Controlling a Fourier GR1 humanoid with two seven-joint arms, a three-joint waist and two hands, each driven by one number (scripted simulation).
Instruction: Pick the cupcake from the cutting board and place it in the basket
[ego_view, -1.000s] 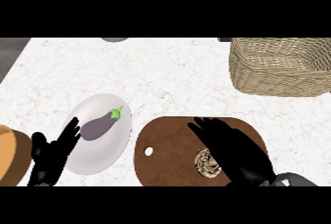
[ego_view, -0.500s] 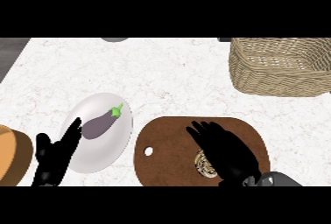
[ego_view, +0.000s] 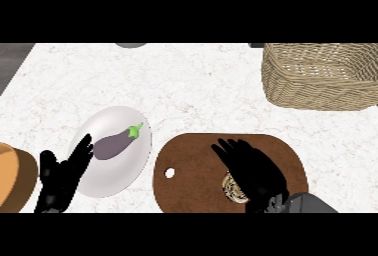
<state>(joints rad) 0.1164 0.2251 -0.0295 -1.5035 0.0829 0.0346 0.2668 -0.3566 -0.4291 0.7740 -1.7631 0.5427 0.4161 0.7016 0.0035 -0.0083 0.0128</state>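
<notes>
**kitchenbot_fan:** So the cupcake (ego_view: 235, 188) is sitting near the lower right part of the brown cutting board (ego_view: 192, 165), and it's mostly hiding under the right hand (ego_view: 251, 172). All I'm seeing is part of its swirled top peeking out on the hand's left side. The fingers are lying fairly straight and spread above it, pointing up the board, so I'm reading that hand as wide and not holding anything yet. Can't tell if it's touching the cupcake.

**wristcam_dave:** Agreeing. And the left hand (ego_view: 60, 177) is just resting down at the lower left, fingers up and relaxed, overlapping the edge of the white plate (ego_view: 111, 177) with the eggplant (ego_view: 114, 145) on it. There's something orange (ego_view: 13, 177) poking in at the left edge too.

**kitchenbot_fan:** What's worrying me: the hand is covering the cupcake from above, so if the fingers are closing from there they might be squashing the top or nudging it sideways instead of wrapping it.

**wristcam_dave:** Yeah, and the wicker basket (ego_view: 321, 75) is sitting well apart, up at the top right. That's a long carry, and a shallow hold on a soft wrapper could be letting it slip on the way.
</notes>
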